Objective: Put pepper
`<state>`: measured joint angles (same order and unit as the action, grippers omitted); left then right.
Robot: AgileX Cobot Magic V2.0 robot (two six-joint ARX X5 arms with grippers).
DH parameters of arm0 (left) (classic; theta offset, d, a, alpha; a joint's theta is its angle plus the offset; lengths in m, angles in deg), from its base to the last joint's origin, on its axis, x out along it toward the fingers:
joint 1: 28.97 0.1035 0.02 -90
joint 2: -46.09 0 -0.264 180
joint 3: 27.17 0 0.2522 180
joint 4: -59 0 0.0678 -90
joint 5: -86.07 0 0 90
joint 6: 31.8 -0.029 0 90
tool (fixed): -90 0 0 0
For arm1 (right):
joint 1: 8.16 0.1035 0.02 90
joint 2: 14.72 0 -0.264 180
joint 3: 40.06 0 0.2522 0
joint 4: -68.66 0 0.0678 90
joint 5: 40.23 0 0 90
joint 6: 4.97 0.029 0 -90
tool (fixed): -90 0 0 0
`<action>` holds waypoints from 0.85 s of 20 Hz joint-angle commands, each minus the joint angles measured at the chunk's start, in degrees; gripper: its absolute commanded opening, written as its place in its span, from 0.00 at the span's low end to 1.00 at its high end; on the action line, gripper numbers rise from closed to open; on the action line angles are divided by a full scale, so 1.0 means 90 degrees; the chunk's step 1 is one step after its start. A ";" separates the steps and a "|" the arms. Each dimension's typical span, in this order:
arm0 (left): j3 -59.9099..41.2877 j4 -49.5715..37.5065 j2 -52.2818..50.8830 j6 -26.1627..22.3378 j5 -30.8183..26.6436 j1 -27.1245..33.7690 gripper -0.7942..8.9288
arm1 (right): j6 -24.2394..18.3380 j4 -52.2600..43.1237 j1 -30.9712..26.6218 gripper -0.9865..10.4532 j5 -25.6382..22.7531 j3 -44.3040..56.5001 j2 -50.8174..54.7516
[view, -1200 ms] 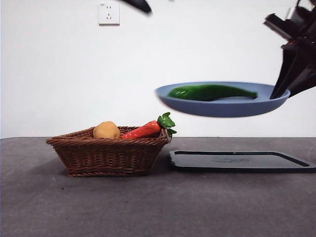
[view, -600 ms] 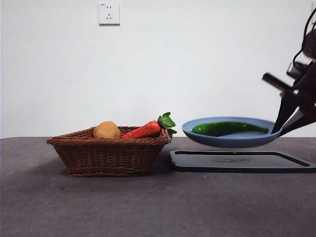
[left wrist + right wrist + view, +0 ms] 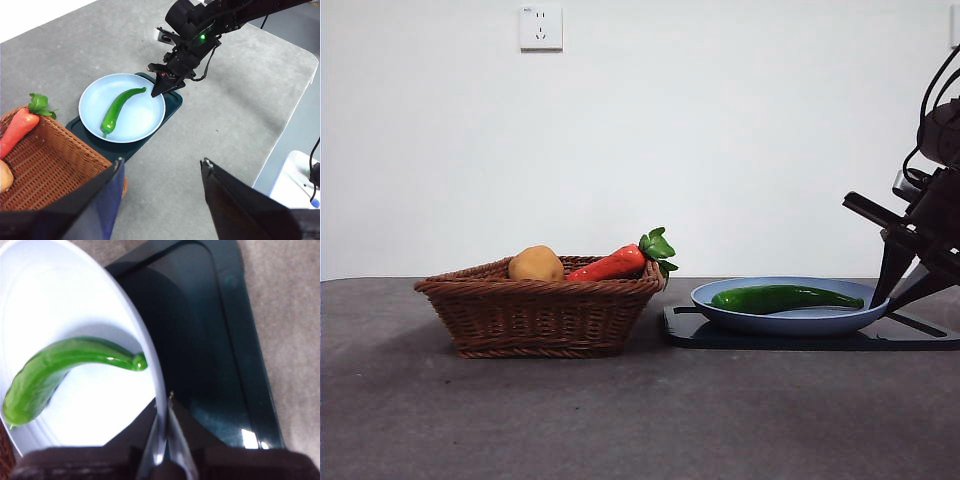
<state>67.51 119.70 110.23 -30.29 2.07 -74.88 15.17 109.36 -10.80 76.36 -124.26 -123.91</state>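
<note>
The pepper lay on its side in a blue plate. It was long, shiny and dark green, with a little curve in it. The plate sat on a dark tray on the grey table.

The right gripper was at the 3 o'clock edge of the plate in the front view. Its two black jaws were pinched on the rim of the plate, one jaw inside and one outside. In the right wrist view the gripper had the thin white rim squeezed between its tips, and the pepper lay close by in the plate, over the tray.

The left gripper hung high above the table with its jaws half open and nothing in them. From up there the pepper was in the middle of the plate, with its thin end toward the right gripper.

A brown wicker basket stood at 9 o'clock from the plate in the front view, just beside the tray. A round tan potato and a red-orange carrot with green leaves were in the basket. The carrot leaned on the basket's rim on the side near the plate. A white wall socket was at 12 o'clock above the basket.
</note>
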 commanded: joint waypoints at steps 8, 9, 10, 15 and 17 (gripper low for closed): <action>0.0104 0.0202 0.0046 0.0005 -0.0005 -0.0056 0.36 | -0.0362 0.0447 -0.0051 0.24 -0.0134 -0.0129 0.0233; 0.0104 0.0265 0.0046 0.0002 -0.0005 -0.0056 0.36 | -0.0420 0.0554 -0.0085 0.24 -0.0131 -0.0129 0.0449; 0.0104 0.0330 0.0046 0.0002 -0.0007 -0.0056 0.36 | -0.0527 0.0709 -0.0129 0.24 -0.0134 -0.0129 0.0753; 0.0104 0.0372 0.0046 0.0000 -0.0005 -0.0056 0.36 | -0.1375 0.1962 -0.0180 0.24 -0.0097 -0.0129 0.2725; 0.0104 0.0372 0.0046 -0.0002 -0.0002 -0.0056 0.36 | -0.1707 0.2599 -0.0058 0.24 0.0112 -0.0129 0.3648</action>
<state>67.51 123.33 110.23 -30.29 2.03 -74.88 2.60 132.50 -11.49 77.08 -124.33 -91.41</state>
